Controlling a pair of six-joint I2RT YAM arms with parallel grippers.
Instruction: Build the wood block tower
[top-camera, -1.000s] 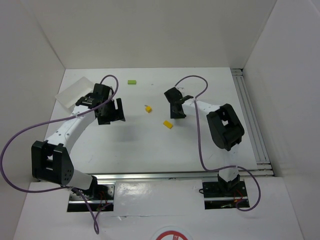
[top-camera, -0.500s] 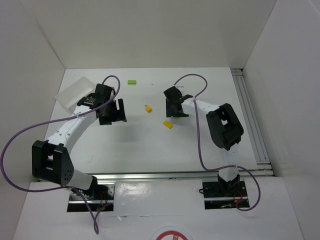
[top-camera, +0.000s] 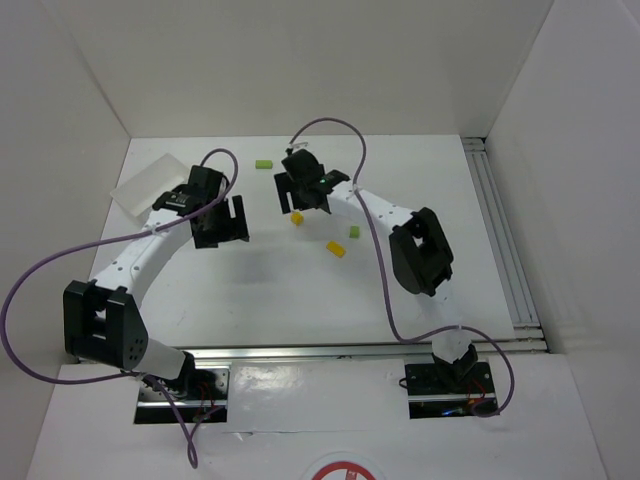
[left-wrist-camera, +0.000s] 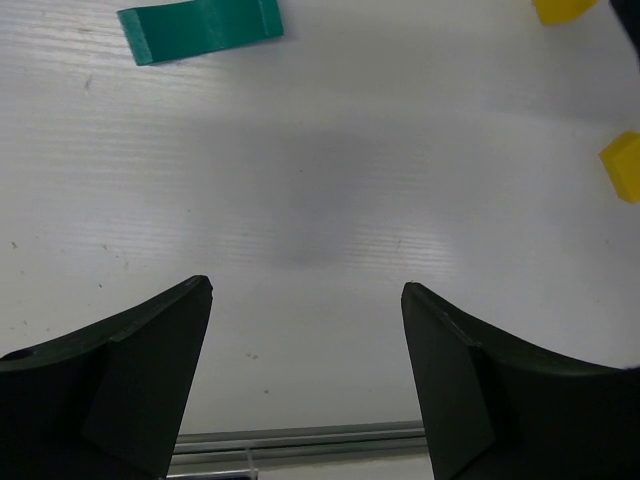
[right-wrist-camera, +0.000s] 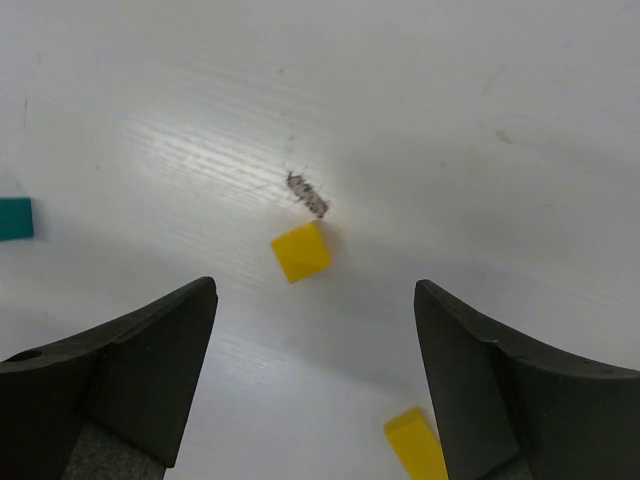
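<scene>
- Left claw (left-wrist-camera: 305, 290) hangs wide open and empty over the bare white table (left-wrist-camera: 320, 200), in the same spot as a second ago. The teal arch-shaped wooden piece (left-wrist-camera: 200, 32) lies flat just beyond its fingertips, apart from them.
- Nearest the arm bases, in mid-table, lies a yellow oblong wooden block (top-camera: 336, 248). It has not shifted.
- Just behind it, to the right, a yellow-green wooden block (top-camera: 353, 232) lies in the open. A second ago the right arm stood over that patch. The block was set down there as the first pillar.
- The right claw (right-wrist-camera: 315, 285) is what has changed. In the last half second it has swung left and farther out across the table. It now hovers with its jaws spread wide, holding nothing.
- Directly below it sits a small yellow wooden cube (right-wrist-camera: 301, 251), framed between the two fingers in the wrist view, with a dark scuff mark (right-wrist-camera: 308, 195) just beside it. This looks like lining up to pick the second pillar. The claw would need to come down around the cube and close.
- Farther left, a white rectangular tray (top-camera: 140, 185) rests against the side wall.
- Farthest out, a light green wooden block (top-camera: 263, 163) lies alone near the back wall, well apart from the rest.
- No piece rests on another, but the tower is begun. The second pillar and the arch are still to be placed.
</scene>
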